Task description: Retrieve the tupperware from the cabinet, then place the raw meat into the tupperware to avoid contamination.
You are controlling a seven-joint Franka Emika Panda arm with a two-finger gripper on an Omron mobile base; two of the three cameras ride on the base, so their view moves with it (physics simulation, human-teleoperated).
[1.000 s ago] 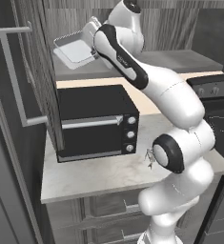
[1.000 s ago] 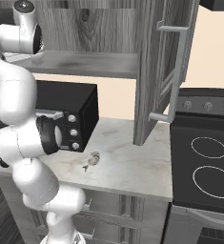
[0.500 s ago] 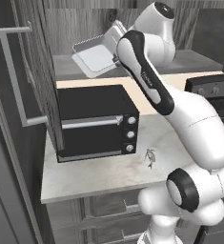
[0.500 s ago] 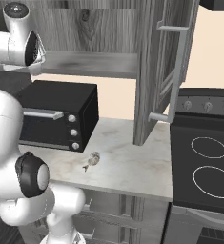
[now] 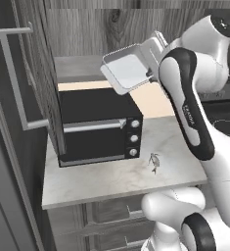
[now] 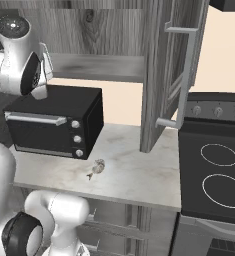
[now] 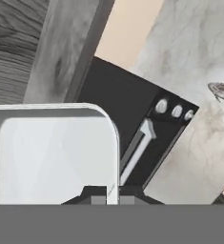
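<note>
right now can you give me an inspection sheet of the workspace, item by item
surface: pale marble counter, flat, holds the oven and the meat
tupperware: clear shallow box, out of the cabinet, held in the air above the oven, tilted
raw meat: small grey-tan lump on the counter in front of the oven's knob side, untouched
cabinet: dark grey wood-grain, door open, shelf bare where visible
clutter: black toaster oven, door shut
hand: shut on the tupperware's rim
cables: nothing seen
surroundings: black stove with two ring burners beside the counter; drawers below
</note>
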